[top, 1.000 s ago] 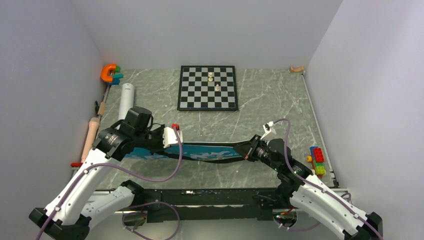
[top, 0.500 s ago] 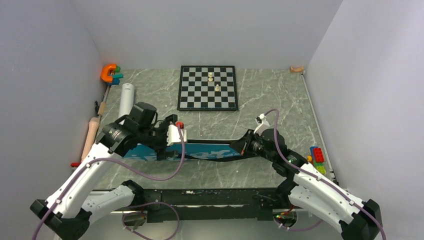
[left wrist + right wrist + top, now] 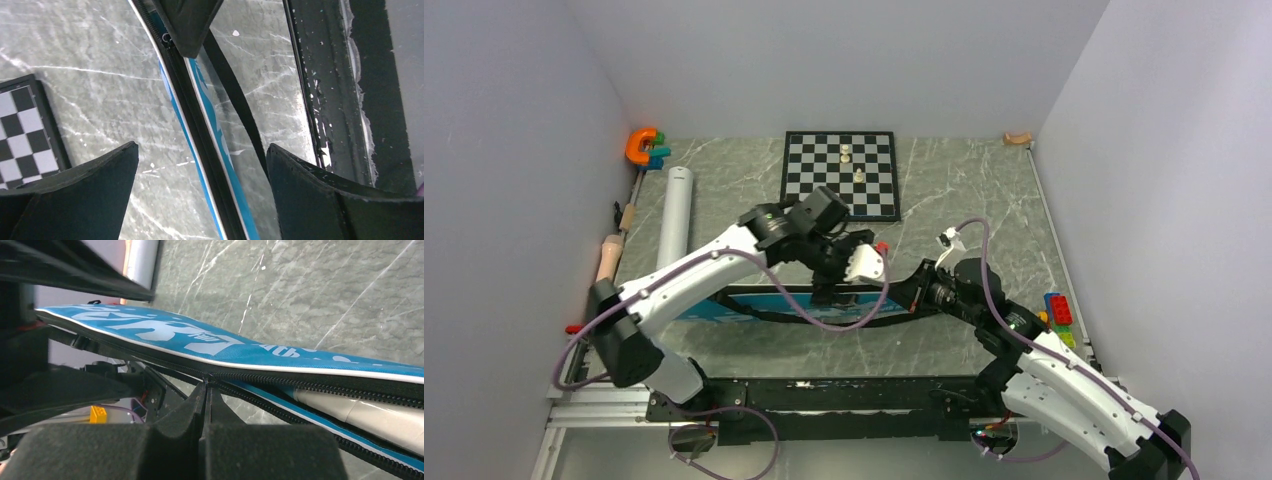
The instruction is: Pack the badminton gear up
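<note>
The blue SPORT bag (image 3: 724,303) is held upright near the table's front edge, its black strap (image 3: 235,100) trailing beside it. My left gripper (image 3: 829,290) hovers open over the bag's middle. In the left wrist view the zipped edge of the bag (image 3: 200,130) runs between the wide-apart jaws of this gripper (image 3: 201,146), touching neither. My right gripper (image 3: 911,295) is shut on the zipper pull (image 3: 207,377) at the bag's right part. A white racket handle (image 3: 365,417) shows inside the open seam. The white tube (image 3: 674,215) lies at the left.
A chessboard (image 3: 840,176) with two pieces sits at the back centre. A tan rolling pin (image 3: 606,260) and an orange toy (image 3: 642,146) lie along the left wall. Coloured bricks (image 3: 1057,318) sit at the right edge. The black base rail (image 3: 844,395) borders the front.
My left gripper opened, let go of the bag's left part and swung right to hover over its middle. The right gripper stayed shut and shifted slightly left.
</note>
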### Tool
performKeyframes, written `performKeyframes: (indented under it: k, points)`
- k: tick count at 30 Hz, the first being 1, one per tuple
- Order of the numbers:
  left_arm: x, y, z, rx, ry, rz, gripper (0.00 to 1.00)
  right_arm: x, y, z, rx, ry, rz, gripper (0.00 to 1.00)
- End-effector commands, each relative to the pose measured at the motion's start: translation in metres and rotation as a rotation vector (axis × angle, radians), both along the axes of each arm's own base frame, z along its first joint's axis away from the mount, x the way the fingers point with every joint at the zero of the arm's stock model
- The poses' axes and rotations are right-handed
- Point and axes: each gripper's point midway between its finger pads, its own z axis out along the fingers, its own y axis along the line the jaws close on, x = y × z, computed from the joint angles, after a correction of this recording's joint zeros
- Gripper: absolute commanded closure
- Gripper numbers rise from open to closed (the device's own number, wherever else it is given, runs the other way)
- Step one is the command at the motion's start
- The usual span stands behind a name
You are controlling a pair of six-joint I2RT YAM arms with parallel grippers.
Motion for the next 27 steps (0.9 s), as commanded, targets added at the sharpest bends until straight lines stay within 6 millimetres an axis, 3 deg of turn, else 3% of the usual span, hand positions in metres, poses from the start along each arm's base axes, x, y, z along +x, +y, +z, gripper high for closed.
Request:
performKeyframes:
  k: [1,7,15,25,27]
  points:
    - [0.000,-0.029,-0.006,0.016,-0.023,-0.042,0.01,-0.001,0.002,0.032,0.072,-0.102,0.016,1.00]
    - [0.019,-0.055,-0.024,0.039,-0.087,0.005,0.01,-0.003,0.003,0.036,0.086,-0.106,0.028,1.00]
    - [0.018,-0.059,-0.038,0.091,-0.093,-0.024,0.03,-0.007,0.002,0.040,0.098,-0.107,0.038,1.00]
    - [0.023,-0.051,-0.051,0.182,-0.180,-0.039,0.39,-0.010,0.002,0.055,0.112,-0.119,0.043,1.00]
    - [0.026,-0.047,-0.051,0.212,-0.200,-0.042,0.55,-0.010,0.002,0.059,0.114,-0.124,0.046,1.00]
